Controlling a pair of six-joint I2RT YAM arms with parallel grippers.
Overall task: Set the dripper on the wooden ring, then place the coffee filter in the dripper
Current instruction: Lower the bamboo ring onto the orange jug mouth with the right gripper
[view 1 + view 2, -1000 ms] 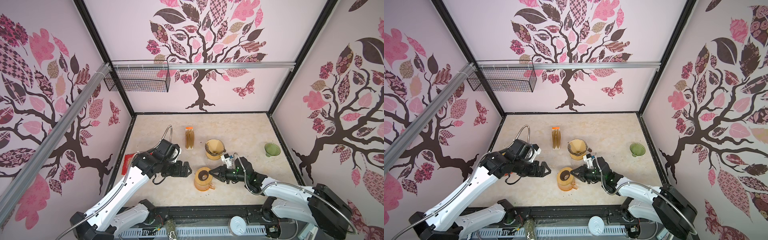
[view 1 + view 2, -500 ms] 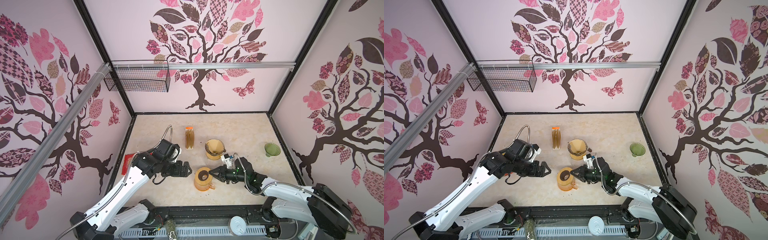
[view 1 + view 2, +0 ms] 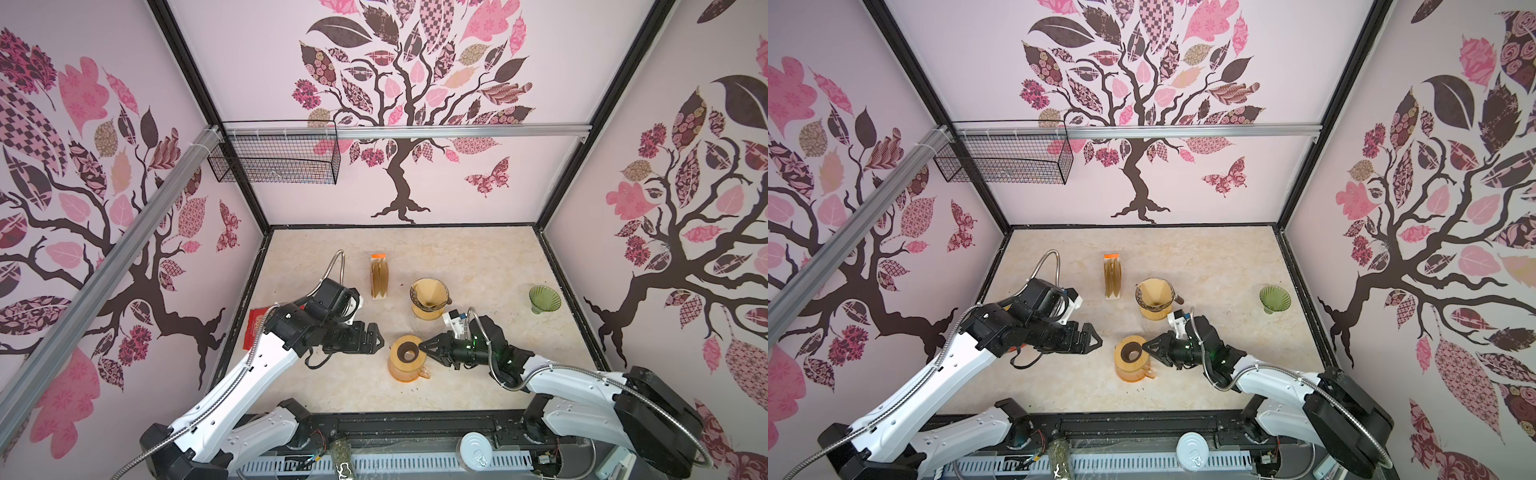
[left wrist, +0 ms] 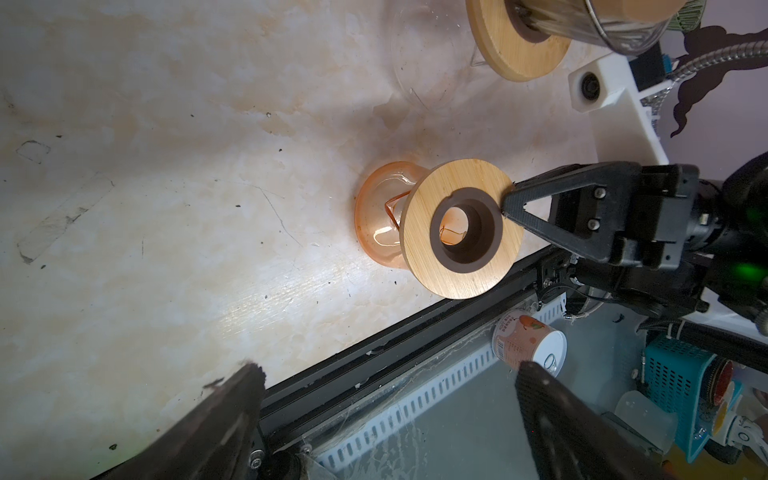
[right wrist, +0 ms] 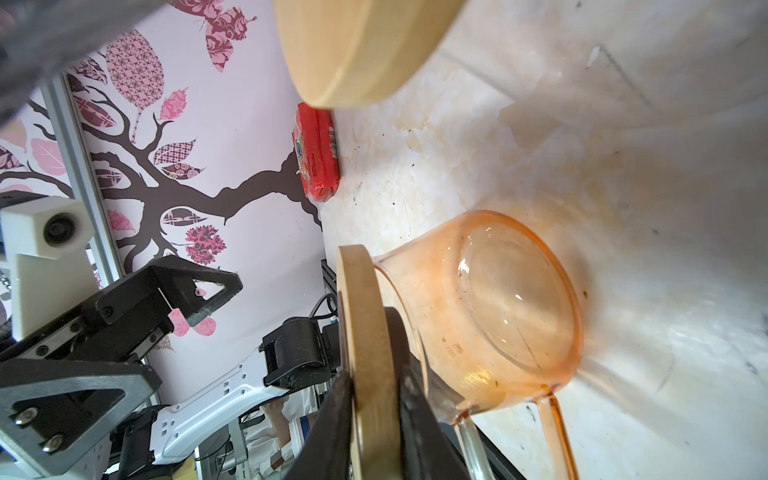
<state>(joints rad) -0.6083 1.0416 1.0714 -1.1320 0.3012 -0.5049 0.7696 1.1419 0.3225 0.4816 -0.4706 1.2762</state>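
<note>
Brown paper coffee filters (image 3: 380,276) stand in a holder at mid-table. Right of it a glass dripper (image 3: 429,296) sits on a clear carafe with a paper filter inside it. A green dripper (image 3: 544,299) stands at the far right. Nearer the front, an orange carafe (image 3: 405,374) carries a wooden ring (image 3: 409,340). My right gripper (image 3: 422,345) is shut on that ring's edge, one finger on each face (image 5: 372,382). My left gripper (image 3: 376,338) hangs open and empty just left of the orange carafe (image 4: 378,216).
A red packet (image 3: 255,328) lies by the left wall, partly under my left arm. A wire basket (image 3: 274,158) hangs on the back rail. A can (image 3: 473,451) and a jar (image 3: 340,455) sit below the table's front edge.
</note>
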